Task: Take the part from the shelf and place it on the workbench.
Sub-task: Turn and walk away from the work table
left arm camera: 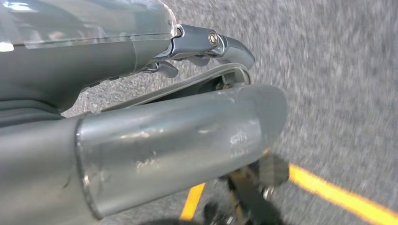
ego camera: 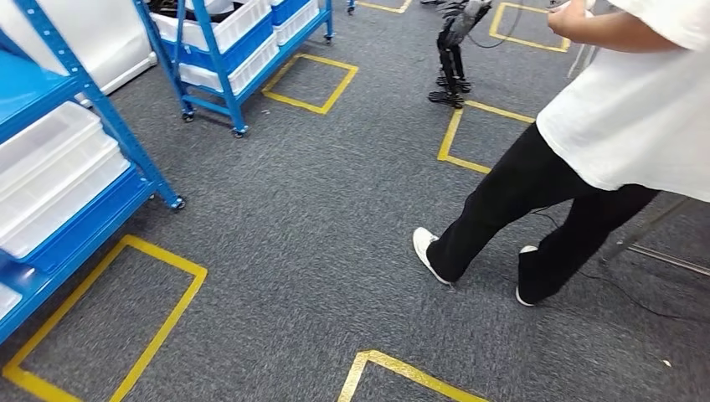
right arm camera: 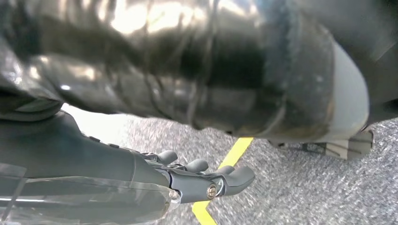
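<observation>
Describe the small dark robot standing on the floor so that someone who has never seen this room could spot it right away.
Look across the grey carpet to the far side, past the person in a white shirt and black trousers. Beside the far corner of a yellow taped square stands the small dark robot. It is the only black, jointed figure there; the blue shelf carts hold white bins.
</observation>
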